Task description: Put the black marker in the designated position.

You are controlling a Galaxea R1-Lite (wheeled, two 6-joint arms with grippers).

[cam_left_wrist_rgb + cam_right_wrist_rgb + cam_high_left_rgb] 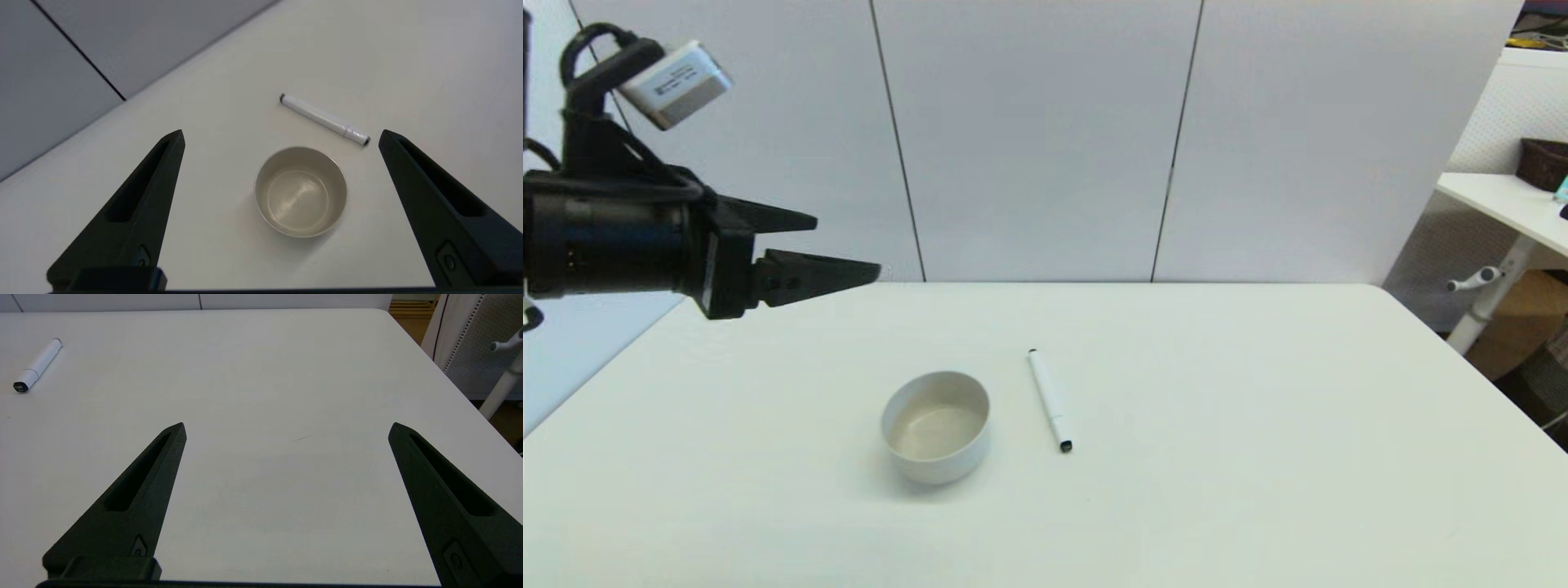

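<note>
Closest to us in the head view, our left gripper [845, 249] hangs high above the table's far left corner, fingers spread apart and holding nothing. Below and to its right, the white table [1258, 457] carries two things: a small white bowl [936, 426] near the middle, and just beside it, on its right, the black marker [1050, 399]. We see the marker lying flat, apart from the bowl, one black tip pointing away from us and the other toward us. Our right arm does not show in this view.

From our left wrist view, the two black fingers [139, 208] stand wide open with the bowl [301, 192] framed between them, well below. The bowl is upright and empty. The marker [325, 119] lies on the bare tabletop [408, 61] just beyond the bowl's rim, not touching it.

From our right wrist view, our right gripper [286, 428] is likewise open, fingers [441, 498] far apart over bare table [265, 375] and gripping nothing. The marker [37, 366] shows well off to one side, near the picture's edge, its black end cap facing this camera. Beyond the table's edge we make out a white desk leg [504, 381].
</note>
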